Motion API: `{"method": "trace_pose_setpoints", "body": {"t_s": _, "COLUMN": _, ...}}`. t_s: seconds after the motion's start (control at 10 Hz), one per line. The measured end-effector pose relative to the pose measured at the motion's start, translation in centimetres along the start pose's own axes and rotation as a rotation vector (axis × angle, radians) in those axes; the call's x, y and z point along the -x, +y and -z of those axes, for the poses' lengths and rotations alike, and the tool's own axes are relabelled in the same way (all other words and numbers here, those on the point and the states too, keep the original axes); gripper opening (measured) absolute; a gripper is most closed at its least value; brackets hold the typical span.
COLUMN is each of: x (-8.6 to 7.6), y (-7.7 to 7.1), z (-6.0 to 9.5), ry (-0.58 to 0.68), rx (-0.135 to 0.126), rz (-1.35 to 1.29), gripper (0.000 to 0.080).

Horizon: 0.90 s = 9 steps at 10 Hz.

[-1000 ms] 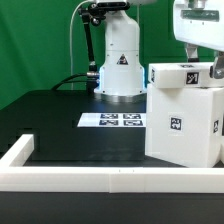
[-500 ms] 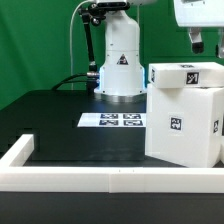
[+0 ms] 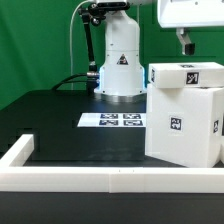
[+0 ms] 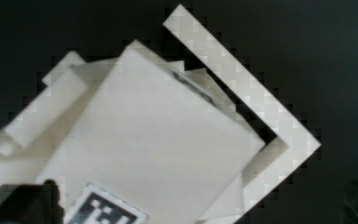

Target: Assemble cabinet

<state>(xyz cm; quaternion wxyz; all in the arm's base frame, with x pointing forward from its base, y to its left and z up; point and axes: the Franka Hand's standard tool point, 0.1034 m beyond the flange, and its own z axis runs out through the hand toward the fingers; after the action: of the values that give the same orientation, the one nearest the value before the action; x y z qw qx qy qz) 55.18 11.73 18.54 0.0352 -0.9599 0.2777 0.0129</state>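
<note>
From my remote seat I see the cabinet (image 3: 184,118) standing upright on the black table (image 3: 55,120), a tall white box with a smaller white block on its top, square black-and-white tags on its front face and on the block; nothing shows whether anything is inside it. The gripper (image 3: 186,43) hangs in the air above the cabinet, apart from it, holding nothing; only one dark finger (image 3: 185,42) is plain in the exterior view, and I take the jaws to be released and wide. The marker board (image 3: 113,121) lies flat on the table just beside the cabinet, toward the exterior view's left. Behind the marker board, farther from the cabinet, stands the arm's white base (image 3: 120,60) with a triangle warning label. A long low white wall (image 3: 100,179) runs in front of the cabinet and turns a corner at the exterior view's left. The wrist view looks down on the cabinet (image 4: 149,130), white against the dark table, with a tag at its edge.
</note>
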Motion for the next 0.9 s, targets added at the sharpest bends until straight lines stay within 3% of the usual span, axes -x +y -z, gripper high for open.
{"method": "trace_pose_setpoints", "body": {"t_s": 0.4, "x": -0.09, "y": 0.07, "z": -0.02, "ry": 0.006, "rx": 0.004, "rz": 0.4, "gripper": 0.0797}}
{"method": "trace_pose_setpoints", "body": {"t_s": 0.5, "x": -0.38, "y": -0.01, "z": 0.05, "ry": 0.031, "rx": 0.017, "rz": 0.59, "gripper": 0.0797}}
{"method": "trace_pose_setpoints", "body": {"t_s": 0.9, "x": -0.4, "y": 0.03, "z": 0.02, "ry": 0.025, "rx": 0.028, "rz": 1.204, "gripper": 0.0797}}
